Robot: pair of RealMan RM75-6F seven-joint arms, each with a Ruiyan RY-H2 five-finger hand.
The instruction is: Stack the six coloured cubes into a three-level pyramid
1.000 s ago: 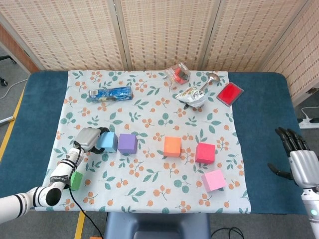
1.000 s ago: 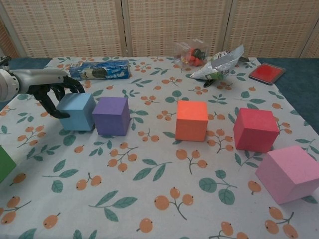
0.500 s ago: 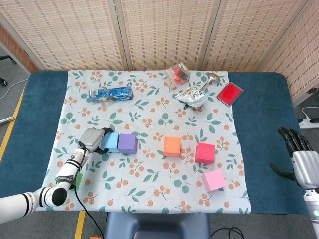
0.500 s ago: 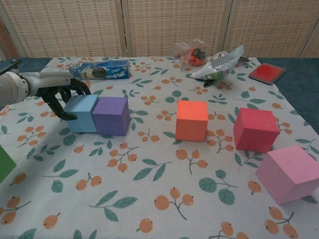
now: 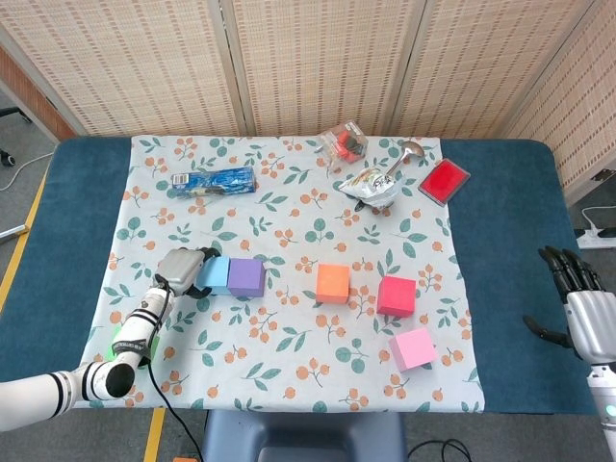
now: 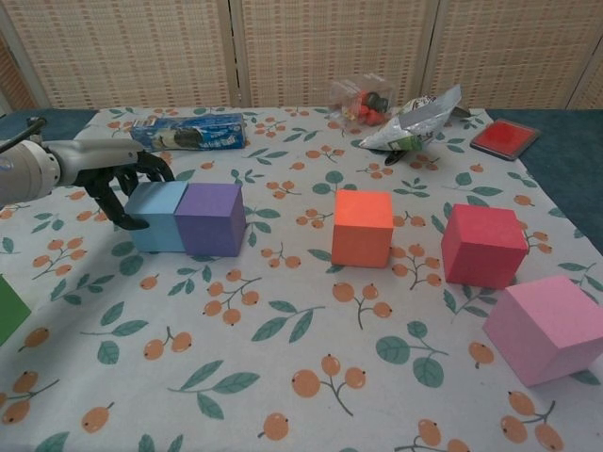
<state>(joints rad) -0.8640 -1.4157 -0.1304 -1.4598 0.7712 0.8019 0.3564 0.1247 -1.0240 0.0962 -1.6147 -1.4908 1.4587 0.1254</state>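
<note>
My left hand [image 5: 181, 267] [image 6: 111, 177] presses against the left side of the light blue cube [image 5: 216, 275] [image 6: 157, 217], its fingers curled over the cube's far left edge. This cube sits flush against the purple cube [image 5: 246, 277] [image 6: 210, 218]. The orange cube [image 5: 333, 283] [image 6: 363, 228], red cube [image 5: 397, 295] [image 6: 483, 245] and pink cube [image 5: 413, 348] [image 6: 551, 328] stand apart on the cloth to the right. The green cube [image 5: 117, 344] [image 6: 8, 309] lies near the front left, partly hidden by my left forearm. My right hand [image 5: 580, 300] hovers empty at the far right, fingers spread.
Along the back of the floral cloth [image 5: 289, 221] lie a blue snack packet [image 5: 214, 180] [image 6: 188, 131], a clear bag of small items [image 5: 345, 142], a crumpled wrapper with a spoon [image 5: 373, 183] and a red flat box [image 5: 444, 181] [image 6: 505, 137].
My left hand has slid the light blue cube to the right until it touches the purple cube. The right hand has barely moved.
</note>
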